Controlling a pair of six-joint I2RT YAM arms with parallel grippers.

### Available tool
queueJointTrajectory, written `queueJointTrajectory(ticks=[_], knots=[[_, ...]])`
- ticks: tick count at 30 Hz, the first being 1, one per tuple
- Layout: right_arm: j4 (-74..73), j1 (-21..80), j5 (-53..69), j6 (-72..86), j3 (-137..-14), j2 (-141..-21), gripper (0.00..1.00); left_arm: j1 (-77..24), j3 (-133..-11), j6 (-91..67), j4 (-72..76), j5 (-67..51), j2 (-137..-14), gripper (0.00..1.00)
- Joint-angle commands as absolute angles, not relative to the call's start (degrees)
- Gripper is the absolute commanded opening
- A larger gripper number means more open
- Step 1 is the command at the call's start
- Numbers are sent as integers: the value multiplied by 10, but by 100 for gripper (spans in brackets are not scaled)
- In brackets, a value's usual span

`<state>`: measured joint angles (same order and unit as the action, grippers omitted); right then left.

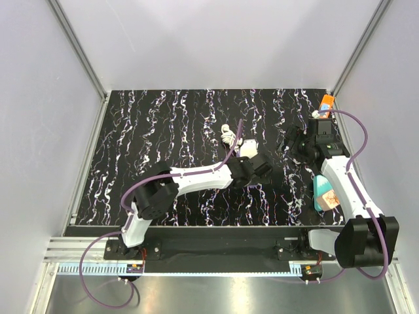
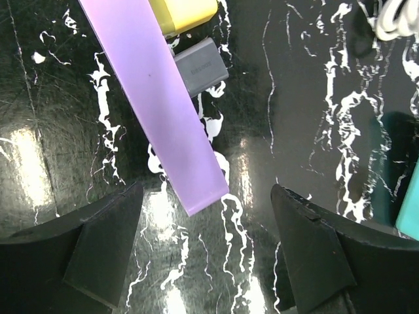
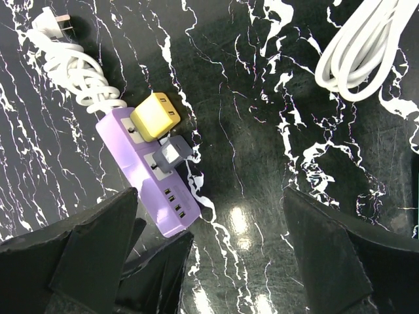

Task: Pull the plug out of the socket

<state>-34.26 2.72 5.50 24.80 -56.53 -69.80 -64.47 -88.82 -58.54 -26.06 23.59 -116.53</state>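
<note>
A purple power strip (image 3: pixel 147 173) lies on the black marbled table, with a yellow plug (image 3: pixel 156 116) and a grey plug (image 3: pixel 171 154) seated in its sockets. Its white cord (image 3: pixel 72 59) is bundled beyond the yellow plug. In the left wrist view the strip (image 2: pixel 157 98) runs from the top down between my fingers, with the grey plug (image 2: pixel 201 64) and yellow plug (image 2: pixel 183 13) ahead. My left gripper (image 2: pixel 206 255) is open and empty at the strip's near end. My right gripper (image 3: pixel 209 255) is open and empty, just right of the strip. From above, the strip (image 1: pixel 245 149) lies mid-table.
A second coil of white cable (image 3: pixel 366 52) lies right of the strip. A teal box (image 1: pixel 324 193) lies by the right arm, and an orange item (image 1: pixel 327 101) at the back right corner. Grey walls enclose the table.
</note>
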Motion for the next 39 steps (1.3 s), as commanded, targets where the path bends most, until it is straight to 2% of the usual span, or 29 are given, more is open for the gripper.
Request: queueJointTrajectory(ticks=[1,20,24,34,39], knots=[[-324,25,50,236,-563,-686,100,-648,-918,-596,-258,267,-1172,84],[-322,25,69,217,-561,-693,100,-641,-892,-595,-229,256,-1187,71],[-320,25,68,214,-556,-694,100,-636,-882,-598,-221,253,-1187,64],[-306,25,145,193,-551,-715,100,-623,-848,-602,-199,240,-1184,58],[-299,25,168,191,-543,-708,100,-622,-804,-597,-149,227,-1166,45]])
